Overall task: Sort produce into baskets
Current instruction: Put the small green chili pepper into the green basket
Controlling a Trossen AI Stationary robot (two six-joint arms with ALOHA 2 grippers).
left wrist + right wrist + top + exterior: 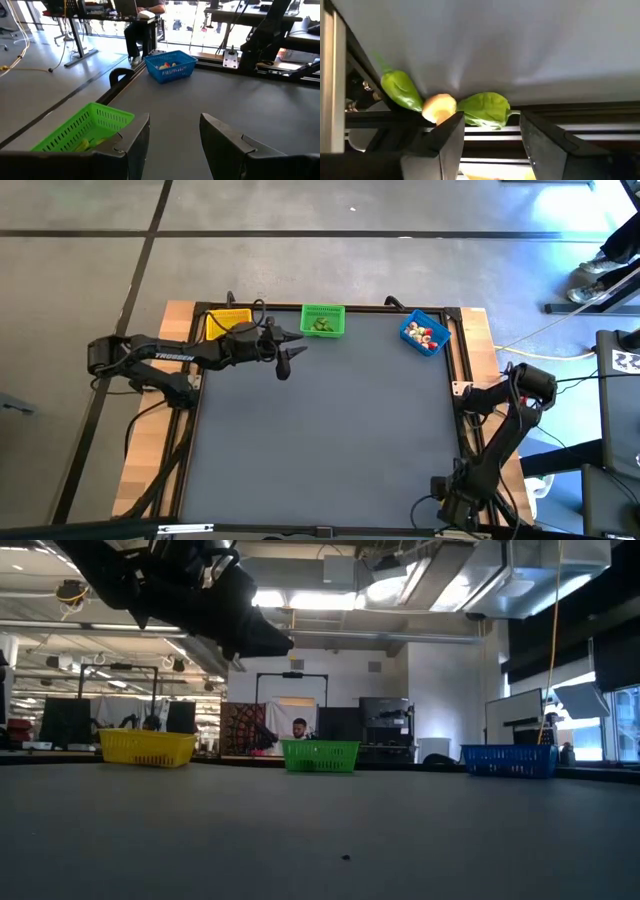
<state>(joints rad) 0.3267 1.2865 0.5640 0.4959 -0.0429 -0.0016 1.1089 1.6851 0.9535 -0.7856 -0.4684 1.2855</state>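
Green peppers (485, 110) and cream piece (439, 107) at worktop (330, 440) edge, easily knocked off; left tool (287, 361) spread empty, right tool (492, 131) likewise

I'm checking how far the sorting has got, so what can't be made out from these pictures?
- Yellow basket: contents hidden by the left arm in the high view, by its mesh wall in the low view.
- Green basket: pieces inside too small to count; the left wrist view cuts it off behind a finger.
- Blue basket: red and pale pieces too small to name.
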